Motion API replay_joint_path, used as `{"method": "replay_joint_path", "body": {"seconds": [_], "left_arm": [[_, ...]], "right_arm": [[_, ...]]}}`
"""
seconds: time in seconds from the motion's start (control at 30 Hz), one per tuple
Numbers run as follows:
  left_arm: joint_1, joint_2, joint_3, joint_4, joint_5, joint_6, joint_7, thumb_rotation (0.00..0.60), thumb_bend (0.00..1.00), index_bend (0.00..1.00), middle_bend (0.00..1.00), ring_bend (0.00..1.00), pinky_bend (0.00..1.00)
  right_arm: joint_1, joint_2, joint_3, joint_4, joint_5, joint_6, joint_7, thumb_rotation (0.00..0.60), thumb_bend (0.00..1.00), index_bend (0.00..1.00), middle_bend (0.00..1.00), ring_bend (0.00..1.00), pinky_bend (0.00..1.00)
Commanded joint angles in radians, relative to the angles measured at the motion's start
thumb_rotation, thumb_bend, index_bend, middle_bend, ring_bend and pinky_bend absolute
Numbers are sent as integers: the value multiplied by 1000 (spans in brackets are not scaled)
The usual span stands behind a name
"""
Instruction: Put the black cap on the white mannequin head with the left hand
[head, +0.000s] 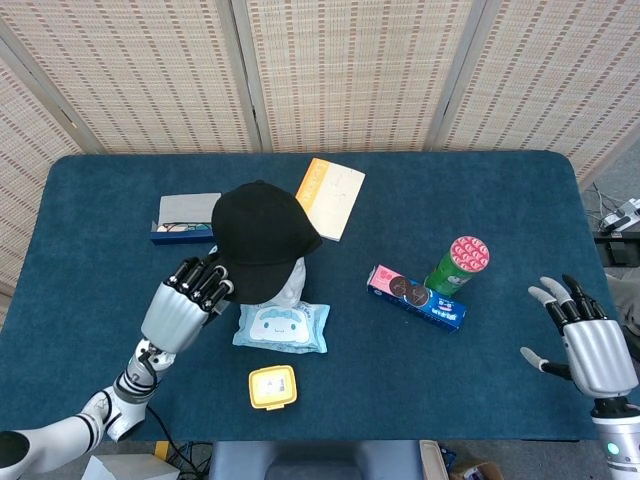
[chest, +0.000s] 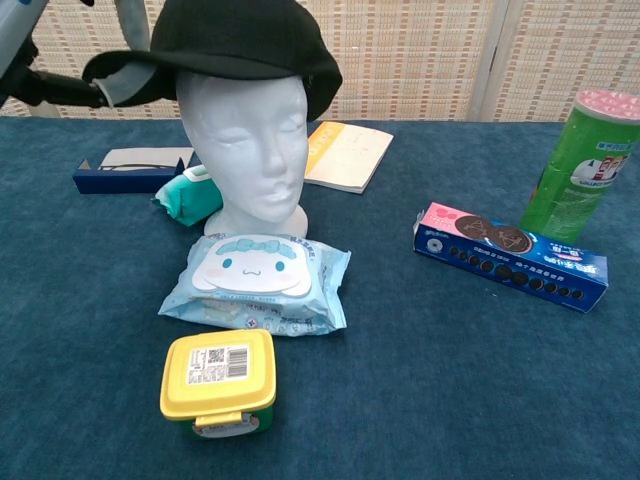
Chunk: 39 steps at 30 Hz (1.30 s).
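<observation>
Black fabric cap (chest: 240, 40): sits on white foam mannequin head (chest: 247, 150), near worktop middle.
Left hand (head: 185, 303): fingers pinch cap's edge.
Right hand (head: 585, 340): fingers spread, empty, near right edge.

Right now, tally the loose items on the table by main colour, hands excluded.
Black: 1, the cap
White: 1, the mannequin head
Blue: 3, the wipes pack, cookie box, glasses case
Yellow: 2, the lidded container, booklet
Green: 2, the can, teal bundle
Total: 9
</observation>
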Motion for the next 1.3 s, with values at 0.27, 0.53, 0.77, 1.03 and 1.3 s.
{"method": "replay_joint_path", "body": {"seconds": [0.27,0.53,0.77,1.03,1.3], "left_arm": [[37,-29,32,45,11,-10,-3,600,474,539,527,326,465],[56,-32,36,45,21,0,-3,600,397,293,511,322,465],[65,-29,33,31,25,1,0,600,166,168,472,321,465],[74,-17,29,-21,14,-39,43,600,43,56,378,271,465],[90,-3,34,-64,21,-50,70,600,4,36,346,249,446]], "right_arm": [[0,2,2,0,3,-1,4,600,0,212,167,73,231],[1,-1,1,-1,3,-4,-4,600,0,212,167,73,231],[2,-1,2,-2,4,-5,-5,600,0,212,167,73,231],[0,0,3,-1,4,-2,-2,600,0,212,167,73,231],[1,1,3,-2,3,-2,-1,600,0,212,167,73,231]]}}
